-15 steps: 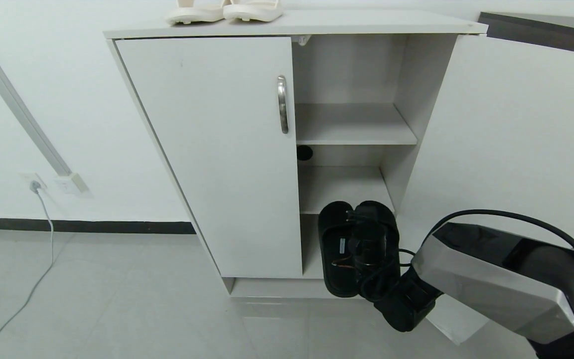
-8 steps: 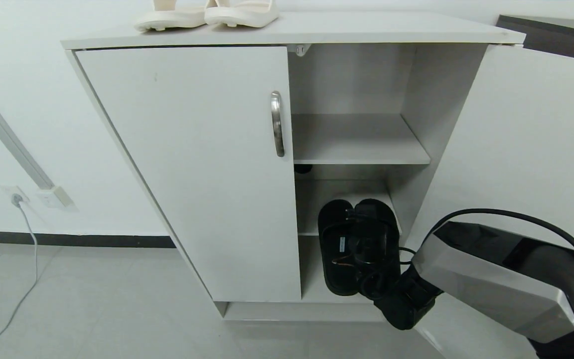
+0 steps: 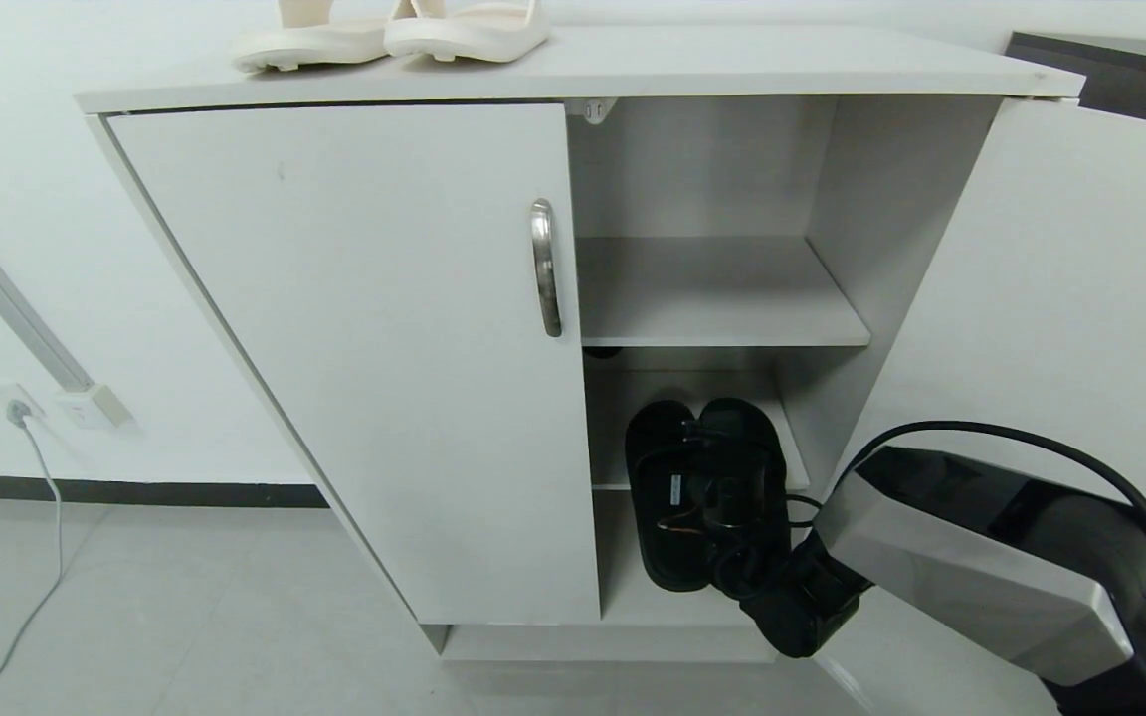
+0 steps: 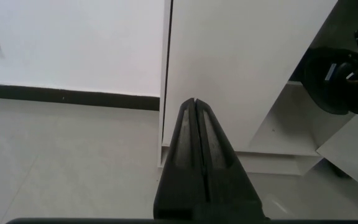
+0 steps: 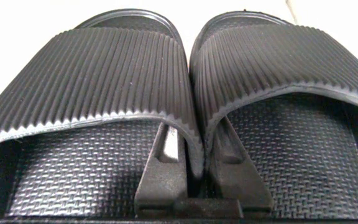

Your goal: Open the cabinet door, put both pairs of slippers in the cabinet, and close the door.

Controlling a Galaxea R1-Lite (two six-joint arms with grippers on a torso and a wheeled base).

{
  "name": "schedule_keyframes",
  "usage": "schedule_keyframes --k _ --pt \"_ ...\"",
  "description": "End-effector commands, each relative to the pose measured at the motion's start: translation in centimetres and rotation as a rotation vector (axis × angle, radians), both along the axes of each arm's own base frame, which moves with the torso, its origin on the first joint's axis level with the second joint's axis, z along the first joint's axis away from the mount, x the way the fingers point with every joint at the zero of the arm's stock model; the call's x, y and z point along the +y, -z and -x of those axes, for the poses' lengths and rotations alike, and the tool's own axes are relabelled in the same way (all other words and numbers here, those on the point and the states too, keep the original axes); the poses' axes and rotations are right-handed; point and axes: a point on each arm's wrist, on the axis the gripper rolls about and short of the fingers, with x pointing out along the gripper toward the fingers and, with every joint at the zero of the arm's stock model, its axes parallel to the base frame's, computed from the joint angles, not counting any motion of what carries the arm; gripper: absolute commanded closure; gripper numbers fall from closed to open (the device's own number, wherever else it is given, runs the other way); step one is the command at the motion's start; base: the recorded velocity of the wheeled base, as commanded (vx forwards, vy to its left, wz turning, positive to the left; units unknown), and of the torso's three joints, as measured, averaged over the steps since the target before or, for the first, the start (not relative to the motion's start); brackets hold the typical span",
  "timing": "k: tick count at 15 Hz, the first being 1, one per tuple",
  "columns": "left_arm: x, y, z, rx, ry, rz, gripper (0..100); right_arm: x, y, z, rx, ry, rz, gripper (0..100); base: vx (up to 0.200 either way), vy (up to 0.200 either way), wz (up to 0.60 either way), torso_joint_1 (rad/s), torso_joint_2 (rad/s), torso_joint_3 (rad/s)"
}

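Since 1.0 s ago: head camera has closed in on the cabinet [image 3: 573,70], so the whole view has shifted. Against the cabinet, the black slippers [image 3: 702,497] still overlap the middle shelf's front edge.

Cabinet: white, right door [image 3: 1060,298] swung open, left door [image 3: 364,348] closed, metal handle [image 3: 545,267] at its inner edge. Upper shelf [image 3: 722,298] bare.

Black slippers: one pair, side by side, held off the floor before the open right half. Toes point up across the middle shelf's front edge, heels hang in front of the bottom compartment. Matte black, ribbed straps, diamond-textured footbeds, small pale label on the left footbed.

Cream slippers [image 3: 394,35]: on the left half of the cabinet top, partly cut off.

Right gripper [image 5: 194,158]: one finger under each strap, jaws pinching the two adjoining strap edges together.

Left gripper [image 4: 195,109]: low, facing the closed door's lower part, jaws clenched on nothing.
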Motion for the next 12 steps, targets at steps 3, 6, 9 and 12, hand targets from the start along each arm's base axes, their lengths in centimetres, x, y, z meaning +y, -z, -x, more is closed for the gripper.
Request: schedule_keyframes --k 3,6,9,12 --pt "0.0 0.0 0.0 0.001 -0.002 0.001 100 -0.1 0.6 -0.8 0.01 -0.003 0.006 100 0.0 0.0 0.0 0.0 0.0 0.0" --pt "0.0 0.0 0.0 0.001 -0.001 -0.001 100 0.2 0.0 -2.3 0.01 0.009 0.004 100 0.0 0.0 0.0 0.0 0.0 0.0" --pt "0.0 0.0 0.0 0.001 -0.002 0.001 100 0.7 0.2 -3.7 0.01 0.019 0.004 100 0.0 0.0 0.0 0.0 0.0 0.0" --pt "0.0 0.0 0.0 0.001 -0.002 0.001 100 0.8 -0.1 -5.0 0.013 0.029 0.006 100 0.0 0.0 0.0 0.0 0.0 0.0"
